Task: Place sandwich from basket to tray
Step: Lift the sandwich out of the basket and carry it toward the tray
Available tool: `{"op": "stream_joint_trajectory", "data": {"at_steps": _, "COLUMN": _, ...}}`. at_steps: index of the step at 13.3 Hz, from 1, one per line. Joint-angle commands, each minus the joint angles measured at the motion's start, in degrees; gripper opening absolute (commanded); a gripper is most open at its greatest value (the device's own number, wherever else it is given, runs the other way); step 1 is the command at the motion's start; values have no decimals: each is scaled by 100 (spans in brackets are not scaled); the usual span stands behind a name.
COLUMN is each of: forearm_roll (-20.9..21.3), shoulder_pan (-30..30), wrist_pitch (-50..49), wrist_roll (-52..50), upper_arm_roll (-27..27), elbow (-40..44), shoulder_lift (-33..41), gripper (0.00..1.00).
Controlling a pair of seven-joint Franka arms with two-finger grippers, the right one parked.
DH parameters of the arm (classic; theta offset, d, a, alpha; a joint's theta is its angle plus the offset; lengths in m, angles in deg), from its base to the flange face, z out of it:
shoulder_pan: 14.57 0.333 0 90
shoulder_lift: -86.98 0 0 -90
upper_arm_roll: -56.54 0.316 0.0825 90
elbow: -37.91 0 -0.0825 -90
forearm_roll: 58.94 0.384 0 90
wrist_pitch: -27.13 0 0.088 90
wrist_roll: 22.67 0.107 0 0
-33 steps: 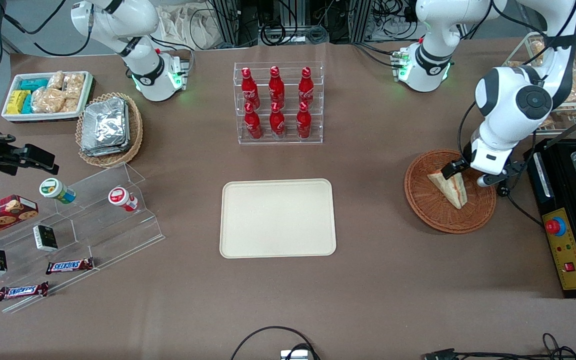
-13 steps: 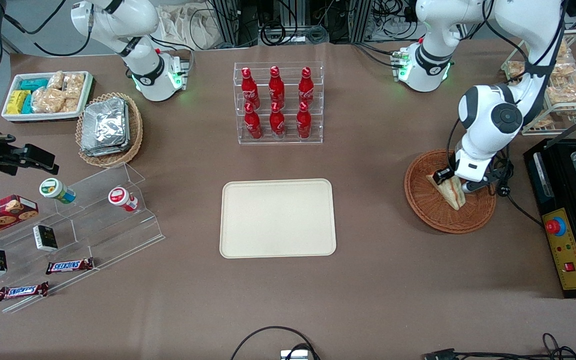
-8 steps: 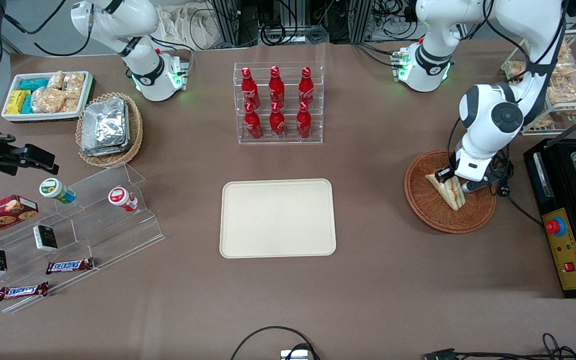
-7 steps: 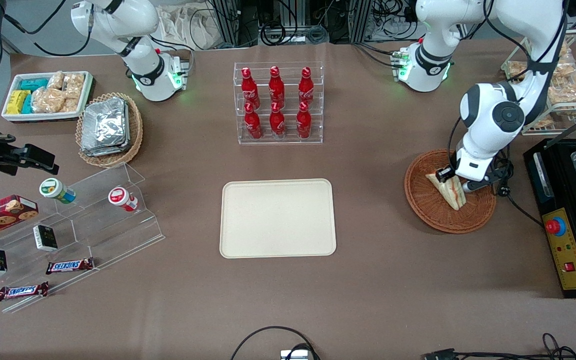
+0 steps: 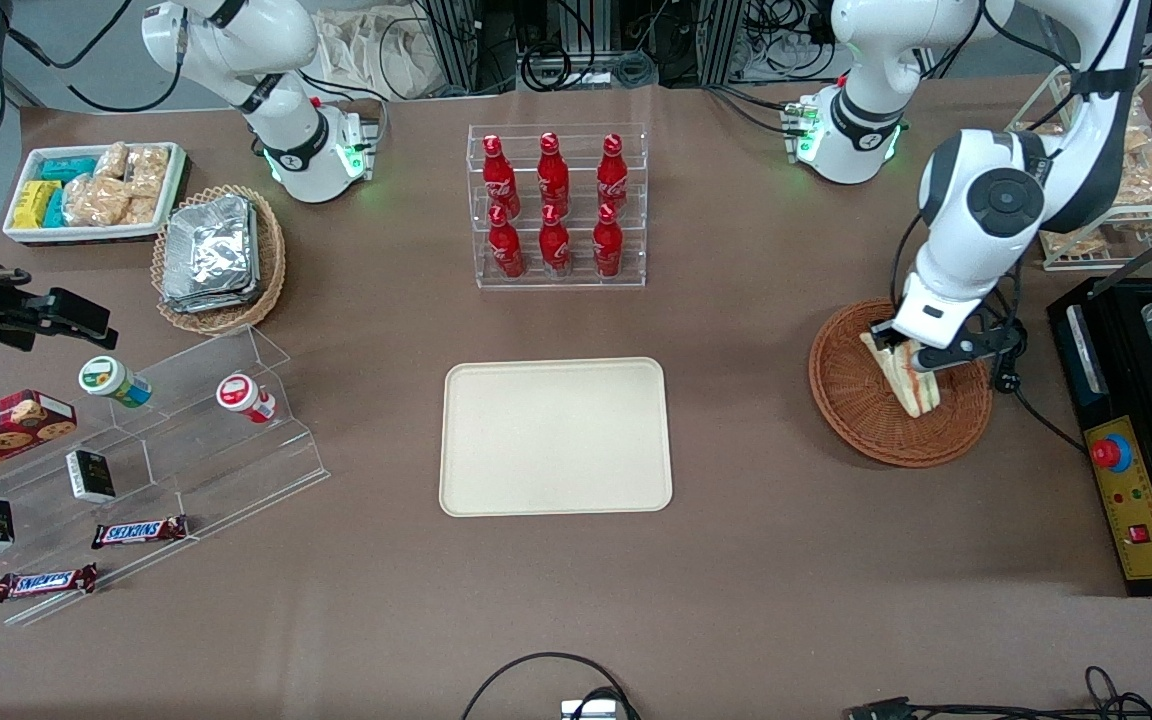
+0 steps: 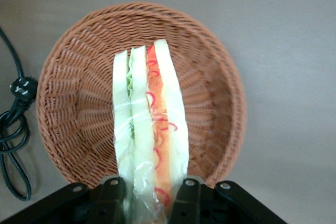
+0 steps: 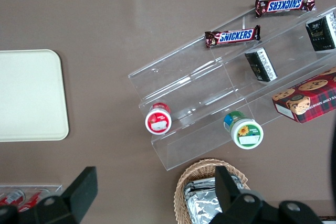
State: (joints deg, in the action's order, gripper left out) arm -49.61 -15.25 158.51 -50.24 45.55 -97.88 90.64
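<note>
gripper (image 6: pixel 149 198): clamped on sandwich (image 6: pixel 149 129) | sandwich: on edge, held above wicker basket (image 6: pixel 68 77) | tray (image 5: pixel 555 437): well apart, toward table middle

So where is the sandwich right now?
The sandwich is over the basket, gripped by the gripper, toward the working arm's end of the table.

The black hand (image 6: pixel 149 203), over the reddish-brown woven basket (image 5: pixel 851 400), grips a sandwich (image 6: pixel 149 135) of white bread with green and orange-red layers. The tray (image 5: pixel 555 437) is plain cream, the worktop (image 5: pixel 736 560) brown.
</note>
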Motion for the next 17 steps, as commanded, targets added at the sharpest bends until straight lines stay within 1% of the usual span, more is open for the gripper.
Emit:
{"op": "stream_joint_trajectory", "data": {"at_steps": 1, "forearm_roll": 104, "shoulder_pan": -2, "wrist_pitch": -734, "wrist_roll": -47, "upper_arm_roll": -446, "elbow": 622, "shoulder_lift": -15, "gripper": 28}}
{"op": "stream_joint_trajectory", "data": {"at_steps": 3, "forearm_roll": 104, "shoulder_pan": -2, "wrist_pitch": -1104, "wrist_roll": -39, "upper_arm_roll": -937, "elbow": 1053, "shoulder_lift": -155, "gripper": 28}}
{"op": "stream_joint_trajectory", "data": {"at_steps": 5, "forearm_roll": 86, "shoulder_pan": -2, "wrist_pitch": -1132, "wrist_roll": -47, "upper_arm_roll": -1342, "elbow": 1370, "shoulder_lift": -304, "gripper": 29}}
{"op": "stream_joint_trajectory", "data": {"at_steps": 9, "forearm_roll": 42, "shoulder_pan": -11, "wrist_pitch": -1141, "wrist_roll": -222, "upper_arm_roll": -2125, "elbow": 2047, "shoulder_lift": -918, "gripper": 30}}
{"op": "stream_joint_trajectory", "data": {"at_steps": 11, "forearm_roll": 60, "shoulder_pan": -46, "wrist_pitch": -1010, "wrist_roll": -512, "upper_arm_roll": -2345, "elbow": 2223, "shoulder_lift": -1183, "gripper": 30}}
{"op": "stream_joint_trajectory", "data": {"at_steps": 12, "forearm_roll": 33, "shoulder_pan": -168, "wrist_pitch": -922, "wrist_roll": -600, "upper_arm_roll": -2416, "elbow": 2337, "shoulder_lift": -1306, "gripper": 30}}
{"op": "stream_joint_trajectory", "data": {"at_steps": 17, "forearm_roll": 139, "shoulder_pan": -889, "wrist_pitch": -614, "wrist_roll": -1172, "upper_arm_roll": -2408, "elbow": 2917, "shoulder_lift": -2245, "gripper": 30}}
